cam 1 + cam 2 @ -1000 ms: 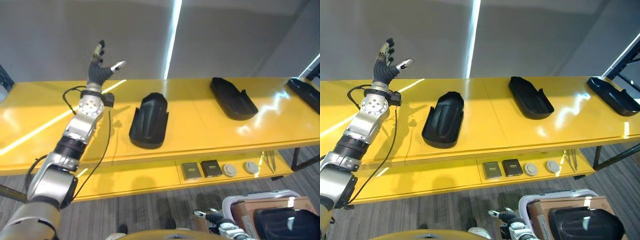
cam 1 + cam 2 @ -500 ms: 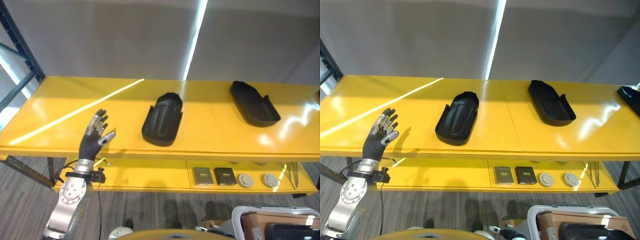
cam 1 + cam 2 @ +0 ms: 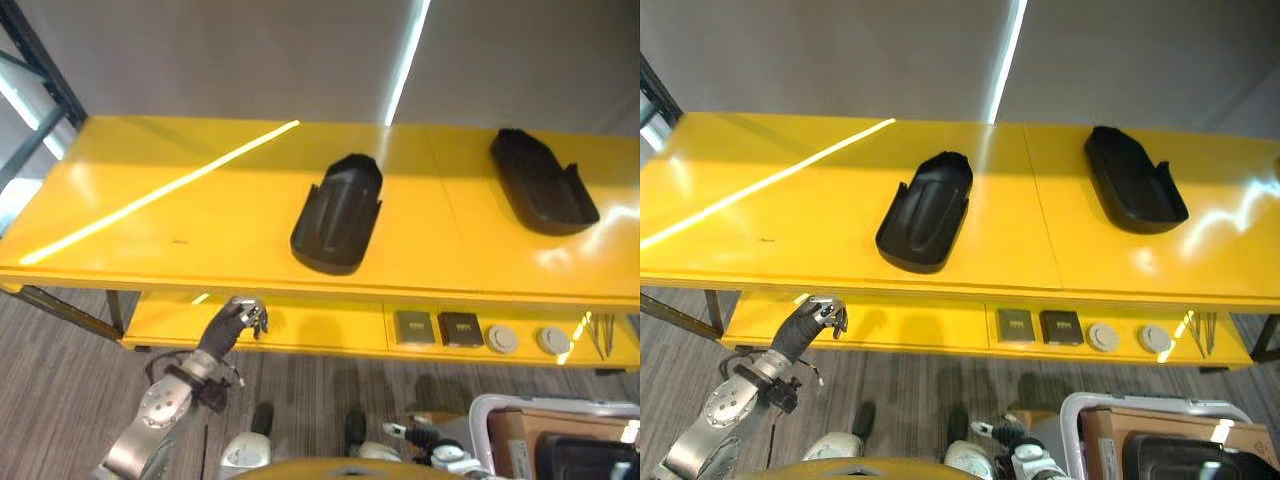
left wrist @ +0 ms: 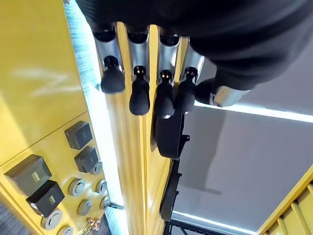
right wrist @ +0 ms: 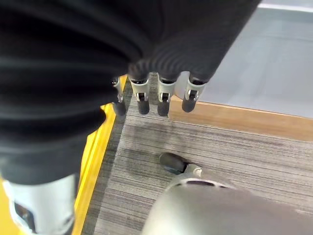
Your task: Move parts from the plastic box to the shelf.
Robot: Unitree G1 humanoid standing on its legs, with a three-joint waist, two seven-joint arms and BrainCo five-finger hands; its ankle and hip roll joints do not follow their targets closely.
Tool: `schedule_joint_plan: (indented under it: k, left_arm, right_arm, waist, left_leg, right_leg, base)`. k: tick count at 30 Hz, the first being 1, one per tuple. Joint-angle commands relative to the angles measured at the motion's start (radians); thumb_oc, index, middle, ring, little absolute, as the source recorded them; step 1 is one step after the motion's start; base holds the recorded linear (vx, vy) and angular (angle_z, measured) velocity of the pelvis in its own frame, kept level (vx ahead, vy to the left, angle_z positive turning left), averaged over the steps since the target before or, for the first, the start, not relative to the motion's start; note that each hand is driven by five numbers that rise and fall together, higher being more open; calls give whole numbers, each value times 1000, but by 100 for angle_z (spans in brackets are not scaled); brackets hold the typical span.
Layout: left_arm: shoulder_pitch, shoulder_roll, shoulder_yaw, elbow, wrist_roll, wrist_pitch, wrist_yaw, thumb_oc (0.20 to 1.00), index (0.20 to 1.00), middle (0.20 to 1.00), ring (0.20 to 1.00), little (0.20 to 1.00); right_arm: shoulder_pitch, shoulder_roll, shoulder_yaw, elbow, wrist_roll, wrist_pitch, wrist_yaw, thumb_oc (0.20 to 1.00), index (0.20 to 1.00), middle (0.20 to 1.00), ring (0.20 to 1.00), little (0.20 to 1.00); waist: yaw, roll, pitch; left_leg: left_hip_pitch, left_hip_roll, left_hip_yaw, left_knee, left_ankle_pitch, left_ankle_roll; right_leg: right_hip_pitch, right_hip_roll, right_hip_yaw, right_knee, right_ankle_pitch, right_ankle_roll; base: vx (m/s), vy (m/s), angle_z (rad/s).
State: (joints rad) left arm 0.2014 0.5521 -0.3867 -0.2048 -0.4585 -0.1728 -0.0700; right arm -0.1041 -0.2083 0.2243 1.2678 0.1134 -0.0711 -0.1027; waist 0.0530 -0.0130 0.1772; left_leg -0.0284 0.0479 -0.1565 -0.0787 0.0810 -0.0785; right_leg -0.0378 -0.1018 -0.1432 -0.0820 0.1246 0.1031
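Left hand (image 3: 232, 322) low before yellow shelf (image 3: 200, 215), fingers curled, empty; right hand (image 5: 156, 93) fingers open, empty; two black parts (image 3: 338, 212) on shelf.

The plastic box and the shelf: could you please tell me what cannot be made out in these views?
- Plastic box, right eye view: cut off by the lower edge, so how many parts it still holds is unknown.
- Small items on the lower shelf, left eye view: too small to identify.
- Right hand, left eye view: only partly in frame at the bottom edge.
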Motion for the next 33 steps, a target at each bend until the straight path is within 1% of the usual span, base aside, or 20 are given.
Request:
schedule_joint_plan:
  k: [1, 3, 8, 12, 20, 25, 29, 30, 33]
  left_arm:
    - [-66, -23, 6, -67, -15, -55, -10, 200, 200, 200, 200, 200]
    - [-113, -37, -15, -55, 5, -60, 3, 200, 200, 200, 200, 200]
    - [-248, -106, -64, 0, 29, -70, 49, 200, 200, 200, 200, 200]
    - [-309, -137, -77, 44, 50, -71, 78, 200, 200, 200, 200, 200]
    - [-364, -161, -94, 120, 49, -65, 95, 200, 200, 200, 200, 200]
    - [-394, -169, -83, 153, 64, -81, 122, 200, 200, 200, 200, 200]
    - [-452, -190, -62, 177, 58, -100, 166, 200, 200, 200, 200, 200]
    - [-486, -210, -62, 194, 50, -106, 189, 200, 200, 200, 200, 200]
    - [-527, -221, -66, 208, 58, -111, 208, 200, 200, 200, 200, 200]
  right_arm:
    - [2, 0, 39, -8, 8, -16, -26, 1000, 1000, 1000, 1000, 1000]
    - [4, 0, 47, -8, 2, -14, -29, 1000, 1000, 1000, 1000, 1000]
    - [5, 6, 53, 9, 1, -3, -41, 1000, 1000, 1000, 1000, 1000]
    - [19, 16, 59, 10, 12, 0, -42, 1000, 1000, 1000, 1000, 1000]
    - [6, 22, 65, -3, 34, -1, -44, 1000, 1000, 1000, 1000, 1000]
    - [3, 28, 70, -18, 50, -8, -46, 1000, 1000, 1000, 1000, 1000]
    - [4, 30, 74, -14, 53, -8, -49, 1000, 1000, 1000, 1000, 1000]
    - [4, 30, 74, -12, 53, -7, -51, 1000, 1000, 1000, 1000, 1000]
    - [1, 30, 76, -9, 51, -6, -54, 1000, 1000, 1000, 1000, 1000]
  waist:
    - [-27, -17, -10]
    - [-37, -24, -6]
    - [-61, -38, 3]
    - [-78, -47, -2]
    - [-93, -45, 7]
    - [-99, -44, 13]
    - [-106, -40, 19]
    - [-112, -40, 20]
    - [-117, -39, 21]
  left_leg:
    - [-81, 32, 24, 18, -30, 10]
    - [-86, 36, 34, 14, -28, 11]
    - [-105, 41, 56, 3, -21, 7]
    - [-107, 46, 71, -2, -20, 4]
    - [-116, 46, 84, -3, -18, 1]
    - [-127, 46, 92, -3, -16, 1]
    - [-138, 47, 101, -4, -14, 0]
    - [-141, 45, 103, -4, -13, 0]
    - [-144, 46, 107, -5, -13, -1]
  right_leg:
    - [-19, -65, 38, 72, -99, 60]
    - [-32, -64, 48, 65, -93, 61]
    - [-61, -62, 63, 48, -77, 64]
    - [-68, -60, 76, 37, -70, 63]
    - [-82, -59, 89, 29, -62, 65]
    - [-98, -61, 95, 25, -54, 66]
    - [-116, -63, 101, 21, -47, 68]
    - [-121, -63, 105, 21, -46, 68]
    - [-125, -65, 107, 20, -44, 69]
  base:
    - [-38, 0, -11]
    - [-32, -6, -22]
    - [-12, -15, -22]
    - [37, -14, -8]
    - [10, -3, -5]
    - [1, -5, -5]
    - [11, -1, -6]
    - [10, -6, -13]
    - [12, -4, -8]
